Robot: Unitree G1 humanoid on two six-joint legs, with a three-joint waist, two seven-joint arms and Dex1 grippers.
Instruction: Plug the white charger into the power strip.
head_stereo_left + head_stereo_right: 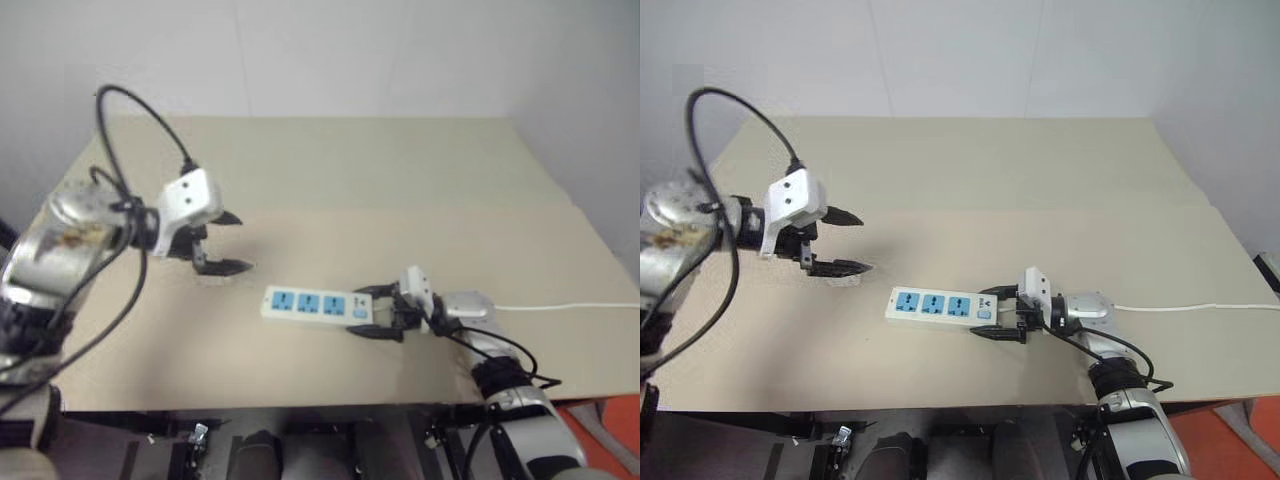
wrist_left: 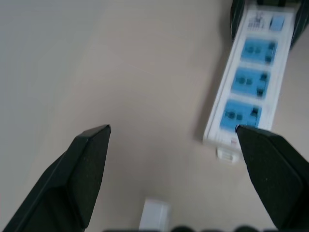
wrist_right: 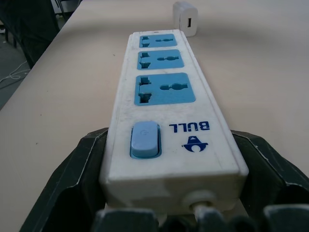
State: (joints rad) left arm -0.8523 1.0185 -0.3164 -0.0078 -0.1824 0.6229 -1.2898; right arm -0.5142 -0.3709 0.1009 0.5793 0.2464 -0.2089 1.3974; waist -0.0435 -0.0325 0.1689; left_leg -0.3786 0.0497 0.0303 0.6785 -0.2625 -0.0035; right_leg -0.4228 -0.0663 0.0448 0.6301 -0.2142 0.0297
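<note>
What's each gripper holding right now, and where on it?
Right gripper has the power strip between its fingers at the switch end, where the cord exits. Left gripper is open, holding nothing.

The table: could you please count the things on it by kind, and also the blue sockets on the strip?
Power strip: 1
White charger: 1
Thin white cord: 1
Total things on the table: 3
Blue sockets on the power strip: 3
</note>
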